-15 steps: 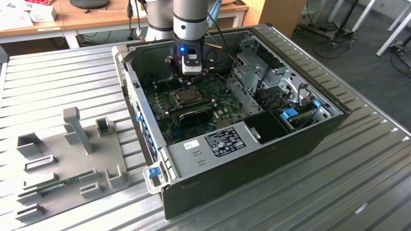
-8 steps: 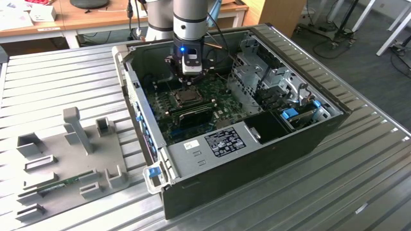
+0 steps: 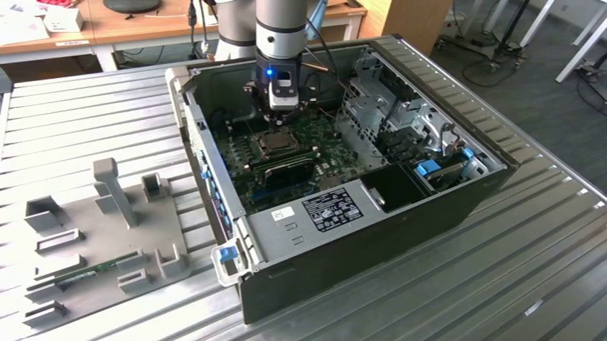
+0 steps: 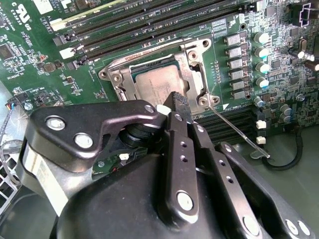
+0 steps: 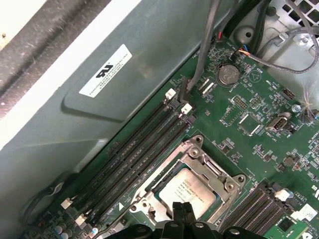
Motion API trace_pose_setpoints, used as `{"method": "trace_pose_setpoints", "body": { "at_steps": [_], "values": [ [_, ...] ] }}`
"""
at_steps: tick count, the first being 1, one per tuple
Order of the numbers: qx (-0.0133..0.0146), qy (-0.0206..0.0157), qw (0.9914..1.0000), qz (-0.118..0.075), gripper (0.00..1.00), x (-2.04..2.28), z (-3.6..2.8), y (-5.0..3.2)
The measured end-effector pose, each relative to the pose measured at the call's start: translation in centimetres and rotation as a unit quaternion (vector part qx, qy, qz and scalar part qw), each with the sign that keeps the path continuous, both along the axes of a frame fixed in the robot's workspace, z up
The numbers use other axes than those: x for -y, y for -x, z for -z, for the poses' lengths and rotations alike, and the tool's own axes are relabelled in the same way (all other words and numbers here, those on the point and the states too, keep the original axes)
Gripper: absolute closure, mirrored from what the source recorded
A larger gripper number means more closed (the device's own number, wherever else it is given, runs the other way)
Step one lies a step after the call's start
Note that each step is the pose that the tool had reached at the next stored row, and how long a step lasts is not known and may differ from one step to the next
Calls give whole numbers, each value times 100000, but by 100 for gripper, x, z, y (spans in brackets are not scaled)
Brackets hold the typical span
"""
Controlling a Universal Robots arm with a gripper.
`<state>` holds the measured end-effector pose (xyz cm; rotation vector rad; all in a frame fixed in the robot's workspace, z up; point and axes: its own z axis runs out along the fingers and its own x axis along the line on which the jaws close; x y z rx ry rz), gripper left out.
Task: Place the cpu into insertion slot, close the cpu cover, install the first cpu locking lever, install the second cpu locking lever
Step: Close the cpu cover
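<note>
Fixture tray point(image 3: 175, 213): by the table point(image 3: 85, 106) edge at the exterior view's left, apart from the case.
Computer case point(image 3: 379, 249): open side up mid-table, so I can reach straight down.
Insertion slot point(image 3: 275, 145): mid-board, directly under me.
cpu point(image 4: 159, 82): seated flat in the slot.
cpu cover point(image 4: 197, 74): down, framing the cpu.
Fingers point(image 4: 178, 102): pressed together, holding nothing, tip at the cover's edge; a narrow point for pushing, I judge.
Locking lever point(image 4: 239, 132): thin wire angling out from the cover's corner, seemingly unlatched.
</note>
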<state>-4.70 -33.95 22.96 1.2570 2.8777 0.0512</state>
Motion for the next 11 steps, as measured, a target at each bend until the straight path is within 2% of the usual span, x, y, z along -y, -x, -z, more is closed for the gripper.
{"method": "trace_pose_setpoints", "body": {
  "at_steps": [11],
  "values": [
    [3,2,100000,-4,90,0,-23,0]
  ]
}}
